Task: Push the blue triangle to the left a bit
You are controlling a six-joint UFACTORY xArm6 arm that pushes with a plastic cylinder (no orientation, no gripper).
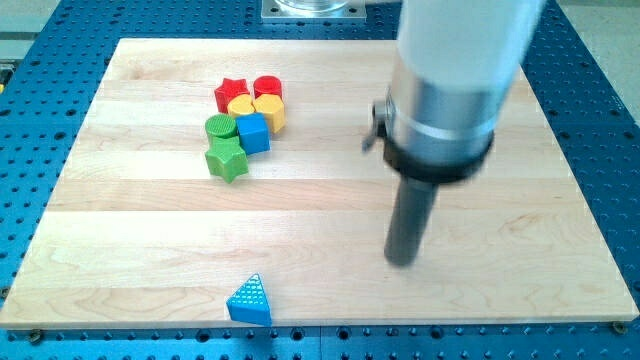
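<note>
The blue triangle (250,301) lies near the bottom edge of the wooden board (130,240), left of centre. My tip (402,262) is the lower end of a dark rod hanging from a silver and white arm. It stands well to the right of the blue triangle and slightly higher in the view, apart from it, with bare board between them.
A tight cluster sits at the upper left: a red star (231,93), a red cylinder (268,87), two yellow blocks (258,107), a green cylinder (220,127), a blue cube (253,133) and a green star (227,159). A blue perforated table surrounds the board.
</note>
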